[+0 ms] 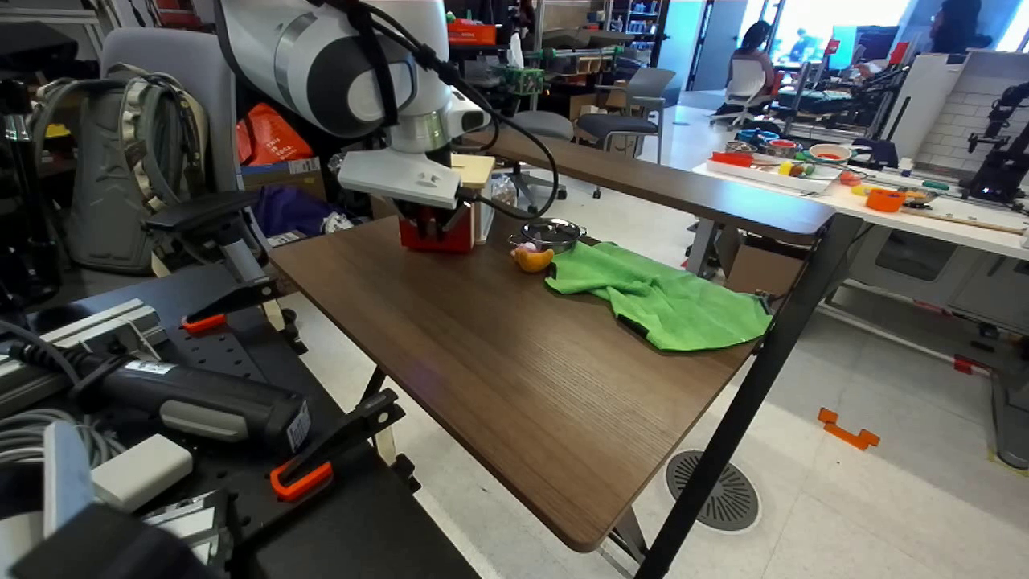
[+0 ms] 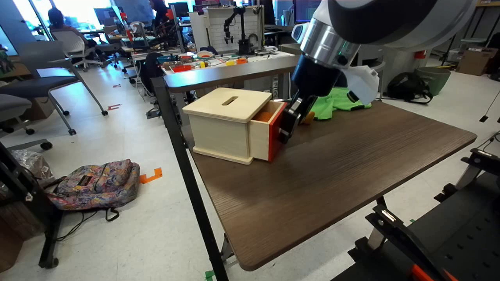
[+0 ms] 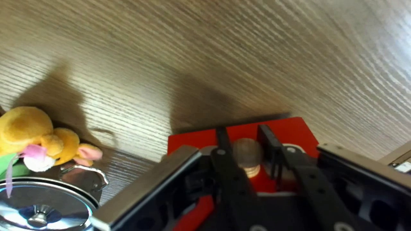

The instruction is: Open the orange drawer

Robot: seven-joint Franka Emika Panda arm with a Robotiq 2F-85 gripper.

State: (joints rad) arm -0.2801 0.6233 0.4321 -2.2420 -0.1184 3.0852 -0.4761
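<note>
Orange drawer ajar

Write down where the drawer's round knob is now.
In the wrist view, the round knob is right of and below the picture's centre, between the fingers, on the red drawer front.

In an ext. view, cam looks down the table toward the box at far end, black bench close at lower L. In an ext. view, cam sits at box end, much nearer, drawer side-on, bench lower R. Both overlap on table, box, arm, cloth. Wrist cam faces down, v. close, past gripper onto drawer front & table.
</note>
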